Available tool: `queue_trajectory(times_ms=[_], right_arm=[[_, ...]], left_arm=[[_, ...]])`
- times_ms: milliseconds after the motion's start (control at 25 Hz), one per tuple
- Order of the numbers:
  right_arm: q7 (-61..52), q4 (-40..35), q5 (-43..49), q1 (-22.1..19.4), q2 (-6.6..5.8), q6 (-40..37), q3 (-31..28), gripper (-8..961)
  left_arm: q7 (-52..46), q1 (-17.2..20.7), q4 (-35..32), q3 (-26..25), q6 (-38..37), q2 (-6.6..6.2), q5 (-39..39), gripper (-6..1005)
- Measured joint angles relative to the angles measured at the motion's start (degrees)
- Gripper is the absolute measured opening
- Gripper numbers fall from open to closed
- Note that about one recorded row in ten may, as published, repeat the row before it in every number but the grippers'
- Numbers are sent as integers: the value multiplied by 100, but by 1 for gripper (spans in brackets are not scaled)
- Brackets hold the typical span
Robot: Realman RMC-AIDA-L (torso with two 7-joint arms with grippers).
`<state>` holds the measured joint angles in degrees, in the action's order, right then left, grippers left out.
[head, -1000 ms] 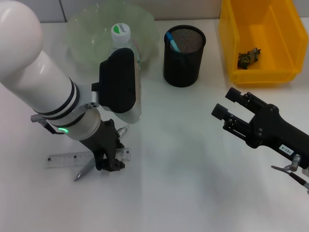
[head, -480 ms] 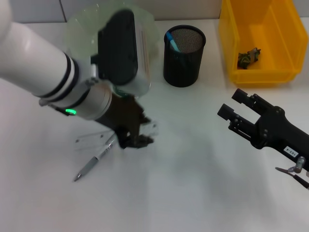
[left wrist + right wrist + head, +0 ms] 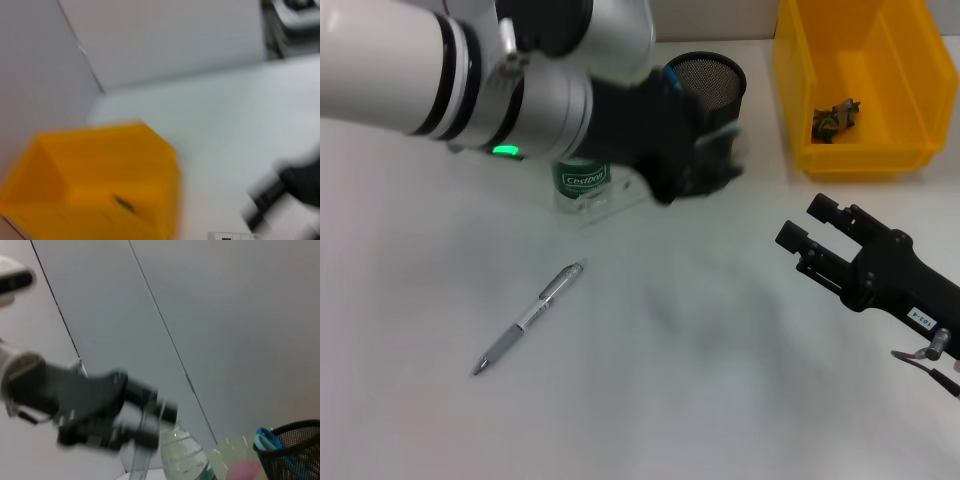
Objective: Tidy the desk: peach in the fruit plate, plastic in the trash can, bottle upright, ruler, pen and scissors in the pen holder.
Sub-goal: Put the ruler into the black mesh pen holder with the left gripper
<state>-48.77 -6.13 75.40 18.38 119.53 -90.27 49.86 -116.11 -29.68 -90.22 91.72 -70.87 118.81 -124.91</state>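
Currently, left gripper [image 3: 705, 165]: raised above the desk just in front of the pen holder [image 3: 703, 82], fingers closed on the clear ruler [image 3: 720, 140]. The ruler runs back under the gripper toward the bottle; the right wrist view shows it hanging as a clear strip [image 3: 142, 452] between the fingers. The left arm crosses the upper part of the head view from the robot's left.

Pen holder: black mesh cup, upright, a blue-handled item [image 3: 677, 84] standing inside; this is seen again in the right wrist view [image 3: 267, 440].

Bottle [image 3: 584, 180]: upright, green label, largely hidden behind the left arm, to the left of the pen holder.

Pen [image 3: 528, 317]: grey, lying flat and diagonal on the white desk [image 3: 680, 400], well apart from the pen holder and from both grippers.

Right gripper [image 3: 810, 225]: black, held low over the desk on the robot's right, fingers spread apart, nothing between them.

Yellow bin [image 3: 865, 90]: far right of the desk, beside the pen holder, a small dark object [image 3: 835, 117] lying inside. Also seen in the left wrist view [image 3: 95, 180].

Something pink [image 3: 242, 471] shows next to the pen holder in the right wrist view; what it is cannot be told.
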Motion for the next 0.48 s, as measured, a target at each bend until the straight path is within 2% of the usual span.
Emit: queue_trajectory(times_ms=[80,160,200,240,320,480], right_arm=[[0,8,0,-1,0,14,-2,715],[-2,19,1,-1,2,17,-3,715],[-2,19,1,-1,2,17,-3,715],[-10,23,0,-2,5,18,-3,716],[-27,34,0,-5,6,19,-3,716],[-31,120,0,-8,9,19,-30,716]], left_arm=[[0,0,0,0,0,0,0,389],[-20,103,36,223,1192,20,423,389],[-31,154,64,340,1613,21,573,389],[-31,154,64,340,1613,21,573,389],[-6,248,115,669,2600,13,1025,389],[0,261,180,829,3085,23,1385,390]])
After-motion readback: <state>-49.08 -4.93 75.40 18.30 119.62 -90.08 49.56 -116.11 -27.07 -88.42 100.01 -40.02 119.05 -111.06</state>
